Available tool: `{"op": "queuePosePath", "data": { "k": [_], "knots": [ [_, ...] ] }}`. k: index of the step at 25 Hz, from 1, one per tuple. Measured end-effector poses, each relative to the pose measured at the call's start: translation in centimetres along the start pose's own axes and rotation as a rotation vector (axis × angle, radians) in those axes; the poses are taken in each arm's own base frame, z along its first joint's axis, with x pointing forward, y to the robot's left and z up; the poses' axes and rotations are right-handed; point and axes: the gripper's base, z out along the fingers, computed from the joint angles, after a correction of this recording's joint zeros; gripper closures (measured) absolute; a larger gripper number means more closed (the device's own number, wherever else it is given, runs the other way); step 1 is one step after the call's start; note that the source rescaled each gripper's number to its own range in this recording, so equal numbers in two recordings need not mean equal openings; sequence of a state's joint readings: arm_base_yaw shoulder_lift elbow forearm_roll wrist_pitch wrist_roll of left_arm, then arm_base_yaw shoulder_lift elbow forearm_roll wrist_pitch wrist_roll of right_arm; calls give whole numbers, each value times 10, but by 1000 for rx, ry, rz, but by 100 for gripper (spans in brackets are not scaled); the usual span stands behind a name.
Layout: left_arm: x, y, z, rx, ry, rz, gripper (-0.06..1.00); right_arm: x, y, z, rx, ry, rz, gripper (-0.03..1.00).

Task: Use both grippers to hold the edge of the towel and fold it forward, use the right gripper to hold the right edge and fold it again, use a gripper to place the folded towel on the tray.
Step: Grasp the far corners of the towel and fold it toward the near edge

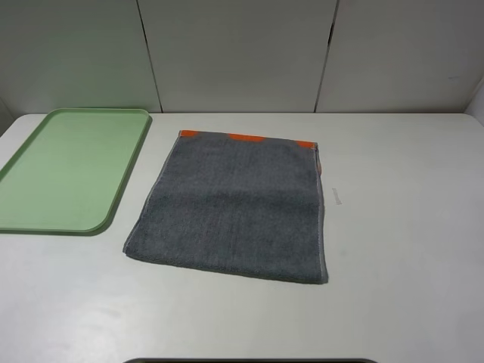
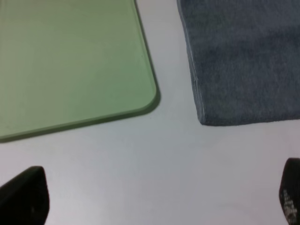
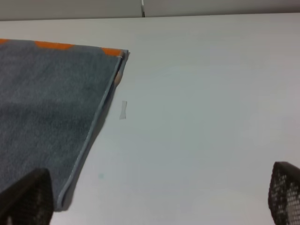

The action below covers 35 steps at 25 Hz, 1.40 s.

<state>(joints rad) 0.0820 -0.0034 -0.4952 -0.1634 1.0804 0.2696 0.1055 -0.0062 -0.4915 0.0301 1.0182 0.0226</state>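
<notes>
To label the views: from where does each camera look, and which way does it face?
Exterior high: high, looks down at towel and tray; no arm shows.
Left wrist: low, faces tray corner and towel corner; left tool tips show, open.
Right wrist: low, faces towel's right edge; right tool tips show, open.
All share the towel.
</notes>
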Motion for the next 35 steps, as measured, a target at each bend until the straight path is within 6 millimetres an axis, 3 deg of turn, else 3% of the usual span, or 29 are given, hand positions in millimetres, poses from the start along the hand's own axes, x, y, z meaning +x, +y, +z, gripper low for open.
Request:
{"op": "queuePosePath", "data": {
  "k": [24, 29, 35],
  "knots": [
    [0, 0, 0, 5, 0, 4, -5, -1, 6, 1, -63, 11, 40, -3],
    [-3, 1, -1, 53, 35, 37, -5, -21, 8, 9, -76, 85, 18, -3],
    [-30, 10, -4, 115, 110, 125, -5, -45, 12, 17, -127, 181, -37, -3]
  ]
}}
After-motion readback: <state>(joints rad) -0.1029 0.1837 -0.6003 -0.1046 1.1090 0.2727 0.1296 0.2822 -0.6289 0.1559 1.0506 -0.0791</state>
